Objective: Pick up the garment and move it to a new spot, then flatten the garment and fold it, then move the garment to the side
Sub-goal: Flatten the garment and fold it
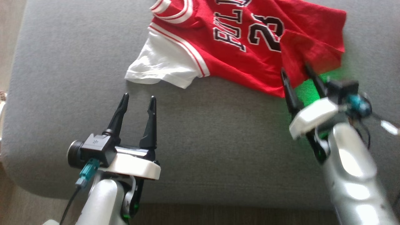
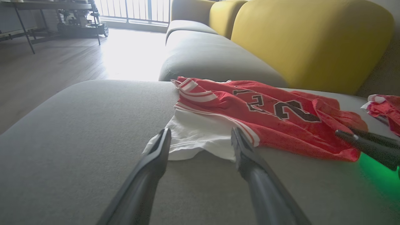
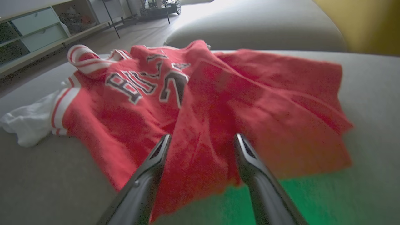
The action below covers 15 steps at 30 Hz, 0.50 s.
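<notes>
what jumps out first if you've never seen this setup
The red jersey, with its white sleeve and black number, grabs the eye first, lying rumpled on the grey sofa cushion. Next comes the right hand, open at the jersey's near edge beside a green glow. The left hand hangs open just short of the sleeve.

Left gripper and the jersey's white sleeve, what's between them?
Only bare grey cushion separates the left gripper from the white sleeve, as the head view shows.

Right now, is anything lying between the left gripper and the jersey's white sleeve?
Nothing visible does: bare grey sofa cushion separates the open left gripper from the white sleeve of the red jersey.
</notes>
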Motion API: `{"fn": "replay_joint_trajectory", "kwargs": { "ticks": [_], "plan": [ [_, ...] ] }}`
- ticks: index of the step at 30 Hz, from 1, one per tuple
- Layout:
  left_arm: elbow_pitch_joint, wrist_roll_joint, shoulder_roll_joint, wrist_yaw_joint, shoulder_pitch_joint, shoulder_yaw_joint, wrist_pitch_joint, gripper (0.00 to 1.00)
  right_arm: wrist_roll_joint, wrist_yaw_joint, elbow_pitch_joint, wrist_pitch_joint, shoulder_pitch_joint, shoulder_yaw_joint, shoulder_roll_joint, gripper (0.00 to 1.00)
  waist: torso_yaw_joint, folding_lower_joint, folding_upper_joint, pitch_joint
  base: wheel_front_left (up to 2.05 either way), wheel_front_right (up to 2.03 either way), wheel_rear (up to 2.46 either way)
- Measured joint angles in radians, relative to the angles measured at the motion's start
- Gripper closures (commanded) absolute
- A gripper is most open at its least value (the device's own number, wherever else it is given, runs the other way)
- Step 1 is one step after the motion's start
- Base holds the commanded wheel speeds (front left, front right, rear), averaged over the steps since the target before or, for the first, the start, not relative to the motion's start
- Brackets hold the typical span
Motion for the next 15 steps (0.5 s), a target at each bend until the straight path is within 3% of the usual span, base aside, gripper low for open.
{"fn": "replay_joint_trajectory", "kwargs": {
  "ticks": [5, 15],
  "plan": [
    [-0.002, 0.0, 0.0, 0.0, -0.012, -0.017, 0.0, 0.0, 0.019, 0.0, -0.067, 0.003, 0.102, -0.015, 0.0, 0.0, -0.028, -0.0001, 0.0, -0.001, 0.0, 0.0, 0.0],
    [0.0, -0.003, 0.0, 0.009, -0.011, -0.041, 0.0, 0.0, -0.045, 0.0, -0.171, 0.093, 0.055, 0.009, -0.004, 0.0, 0.003, -0.0001, 0.0, -0.016, 0.0, 0.0, 0.0]
  ]
}}
